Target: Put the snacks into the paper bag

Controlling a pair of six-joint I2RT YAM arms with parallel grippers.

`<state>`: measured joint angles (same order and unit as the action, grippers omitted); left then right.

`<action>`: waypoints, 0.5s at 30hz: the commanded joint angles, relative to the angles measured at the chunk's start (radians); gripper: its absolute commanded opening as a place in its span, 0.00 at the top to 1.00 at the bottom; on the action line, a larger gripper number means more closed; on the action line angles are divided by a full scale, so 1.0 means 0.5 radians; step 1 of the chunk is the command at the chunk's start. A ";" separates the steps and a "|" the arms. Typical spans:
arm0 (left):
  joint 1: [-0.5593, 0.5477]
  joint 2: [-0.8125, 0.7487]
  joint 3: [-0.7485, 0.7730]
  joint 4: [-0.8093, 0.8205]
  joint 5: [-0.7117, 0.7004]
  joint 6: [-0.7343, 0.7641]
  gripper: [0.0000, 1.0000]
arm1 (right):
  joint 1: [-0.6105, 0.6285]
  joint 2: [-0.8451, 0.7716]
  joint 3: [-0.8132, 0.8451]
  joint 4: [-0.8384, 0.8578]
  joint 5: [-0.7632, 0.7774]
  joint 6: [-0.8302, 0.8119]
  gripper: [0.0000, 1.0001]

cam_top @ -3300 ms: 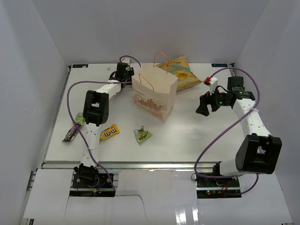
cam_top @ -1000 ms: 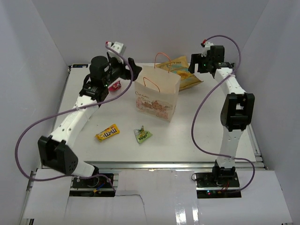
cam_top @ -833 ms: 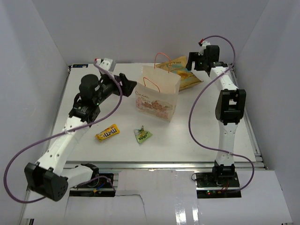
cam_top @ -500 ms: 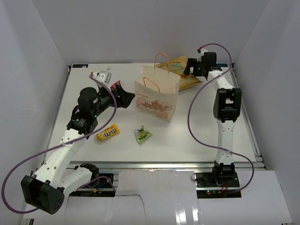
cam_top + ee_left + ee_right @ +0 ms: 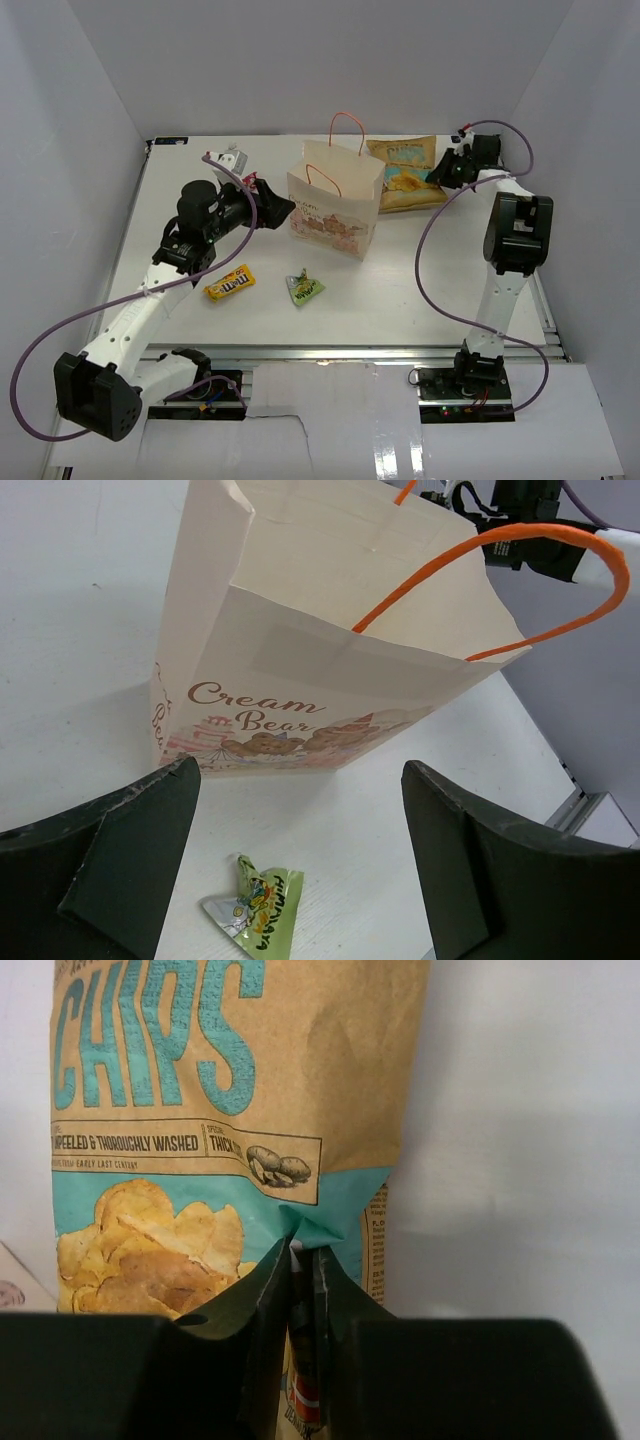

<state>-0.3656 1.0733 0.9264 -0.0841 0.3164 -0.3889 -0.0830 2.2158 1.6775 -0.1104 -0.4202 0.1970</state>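
The paper bag (image 5: pixel 335 205) stands upright at the table's middle back, mouth open, orange handles up; in the left wrist view the paper bag (image 5: pixel 330 650) fills the top. The large chip bag (image 5: pixel 405 175) lies flat to its right. My right gripper (image 5: pixel 441 176) is shut on a pinched fold of the chip bag (image 5: pixel 200 1110), the jaws meeting at my right gripper (image 5: pixel 303 1272). My left gripper (image 5: pixel 276 212) hangs open just left of the paper bag, holding nothing (image 5: pixel 300 855). The M&M's packet (image 5: pixel 230 285) and the green packet (image 5: pixel 305 288) lie in front; the green packet (image 5: pixel 262 920) shows below the left jaws.
A small red-pink packet (image 5: pixel 250 179) peeks out behind the left wrist. White walls close in the table on the left, back and right. The right arm (image 5: pixel 515 235) stretches along the right edge. The left arm's purple cable (image 5: pixel 60 320) loops over the left side.
My right gripper has shut on the chip bag's edge and dragged it right, out from behind the paper bag. The left arm has swung up to the paper bag's left side, still open.
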 commanded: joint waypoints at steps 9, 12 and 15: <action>0.001 -0.051 -0.128 0.153 0.174 -0.072 0.08 | -0.175 -0.949 -1.182 0.053 -0.144 -0.151 0.80; -0.002 -0.076 -0.165 0.217 0.186 -0.093 0.08 | -0.168 -1.139 -1.351 -0.058 -0.221 -0.314 0.62; 0.001 -0.103 -0.187 0.223 0.192 -0.093 0.08 | -0.172 -1.302 -1.407 -0.074 -0.084 -0.385 0.28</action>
<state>-0.3656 1.0657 0.8413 -0.0185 0.3878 -0.4271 -0.1680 1.6470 0.9855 -0.1303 -0.4732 0.0872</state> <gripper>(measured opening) 0.922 0.648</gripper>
